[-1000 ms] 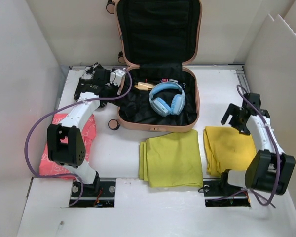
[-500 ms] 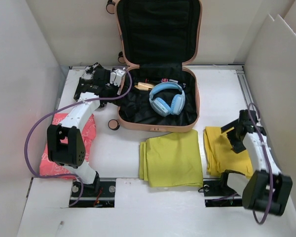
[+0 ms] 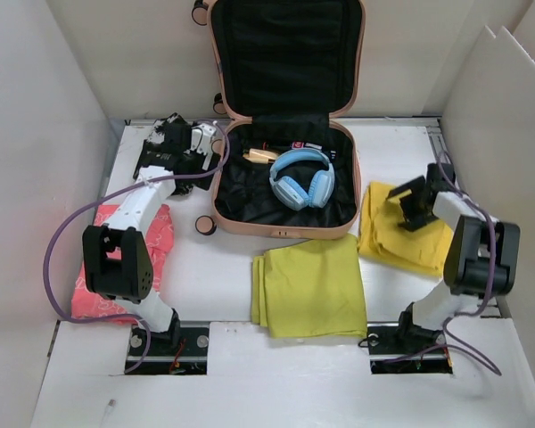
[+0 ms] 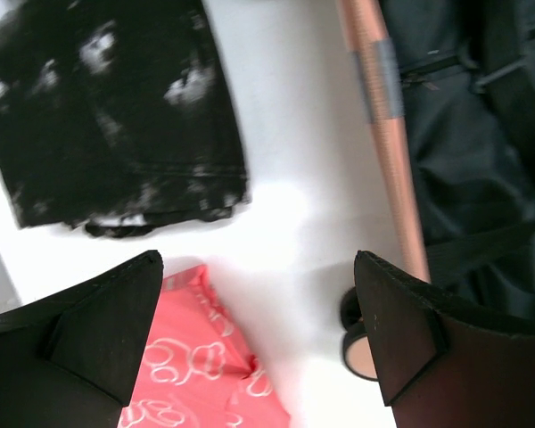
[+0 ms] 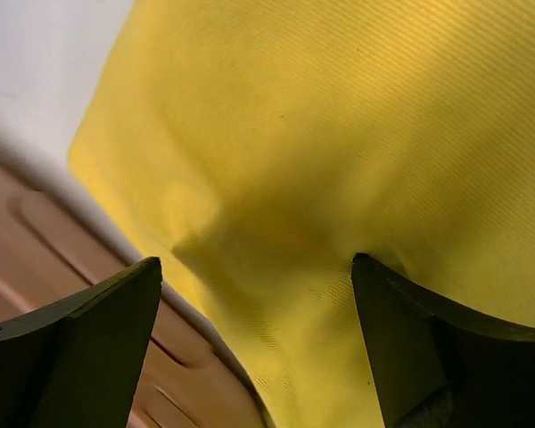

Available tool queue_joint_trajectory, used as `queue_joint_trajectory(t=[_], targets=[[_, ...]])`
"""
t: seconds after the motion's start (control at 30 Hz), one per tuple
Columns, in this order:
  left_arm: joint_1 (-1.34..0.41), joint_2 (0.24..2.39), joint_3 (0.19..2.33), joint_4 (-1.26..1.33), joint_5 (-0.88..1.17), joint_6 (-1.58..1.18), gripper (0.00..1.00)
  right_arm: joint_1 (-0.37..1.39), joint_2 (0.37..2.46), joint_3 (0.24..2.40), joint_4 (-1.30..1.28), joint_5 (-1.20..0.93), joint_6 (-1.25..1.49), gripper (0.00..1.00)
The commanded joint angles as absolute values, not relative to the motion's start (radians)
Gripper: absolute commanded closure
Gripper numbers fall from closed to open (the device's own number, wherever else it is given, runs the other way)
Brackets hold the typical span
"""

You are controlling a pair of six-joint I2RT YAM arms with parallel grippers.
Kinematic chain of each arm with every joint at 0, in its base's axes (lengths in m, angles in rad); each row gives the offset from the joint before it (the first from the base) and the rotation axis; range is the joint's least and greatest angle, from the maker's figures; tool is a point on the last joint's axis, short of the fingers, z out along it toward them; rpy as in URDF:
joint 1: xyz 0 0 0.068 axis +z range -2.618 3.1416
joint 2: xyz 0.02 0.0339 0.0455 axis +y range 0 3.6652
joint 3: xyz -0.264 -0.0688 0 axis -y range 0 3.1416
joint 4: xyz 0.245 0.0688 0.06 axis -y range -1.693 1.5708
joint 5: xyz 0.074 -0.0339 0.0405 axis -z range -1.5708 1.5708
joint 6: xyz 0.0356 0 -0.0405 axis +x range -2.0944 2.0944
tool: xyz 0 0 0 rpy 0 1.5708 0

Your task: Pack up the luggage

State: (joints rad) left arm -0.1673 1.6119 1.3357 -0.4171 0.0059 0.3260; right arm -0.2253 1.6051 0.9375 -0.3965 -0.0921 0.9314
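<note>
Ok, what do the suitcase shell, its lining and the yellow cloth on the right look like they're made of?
Luggage shell: probably hard moulded plastic, smooth, peach-pink, with a rigid rounded rim. Lining: black fabric, matte and wrinkled. Yellow cloth: woven textile; the right wrist view shows a fine diagonal weave and soft creases.

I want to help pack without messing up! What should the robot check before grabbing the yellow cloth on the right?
1. Luggage lid open: ok.
2. Free room inside beside the blue headphones: ok.
3. Right jaws open above the right yellow cloth: ok.
4. Cloth gripped: not ok, the jaws are apart.
5. Left jaws out of the way, open near the black garment: ok.
</note>
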Motion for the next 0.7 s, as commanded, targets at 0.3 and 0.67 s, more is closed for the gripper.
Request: queue_joint_trajectory(t=[0.3,0.67], targets=[[-0.144,1.632,1.419,-0.449,-0.043,0.342,0.16,-0.172,1.72,1.23,-0.356,-0.279,0.41,0.02],[-0.144,1.643,1.428,-0.449,-0.014,0.351,0.16,-0.388,1.91,1.549,-0.73,-0.213,-0.121,0.0]])
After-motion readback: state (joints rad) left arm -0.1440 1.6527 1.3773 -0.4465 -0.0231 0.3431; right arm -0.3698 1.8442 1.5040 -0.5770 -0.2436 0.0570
